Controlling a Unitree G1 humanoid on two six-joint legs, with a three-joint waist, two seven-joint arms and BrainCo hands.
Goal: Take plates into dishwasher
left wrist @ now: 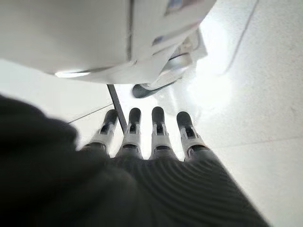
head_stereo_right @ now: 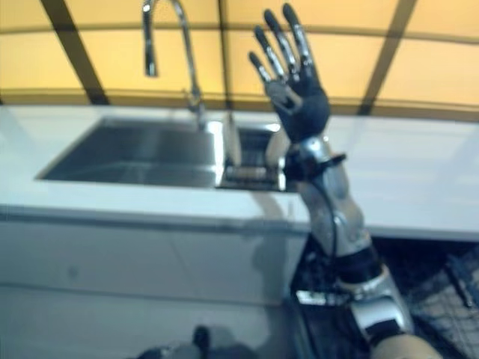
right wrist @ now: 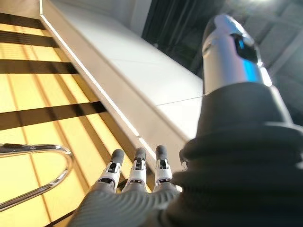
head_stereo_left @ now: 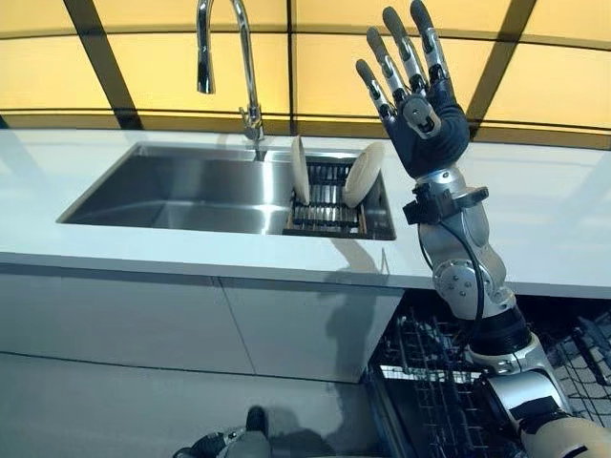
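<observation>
The right hand [head_stereo_left: 423, 113] is raised with fingers spread, empty, just right of the two plates [head_stereo_left: 363, 175] propped on edge in the sink [head_stereo_left: 172, 191] rack [head_stereo_left: 325, 205], seemingly poised to reach one, while the left hand [left wrist: 156, 142] hangs open low down.

Bright, warm-lit scene; right eye view motion-blurred; glare on floor [left wrist: 213, 90] in left wrist view; shadow under worktop [head_stereo_left: 115, 258] front edge.
</observation>
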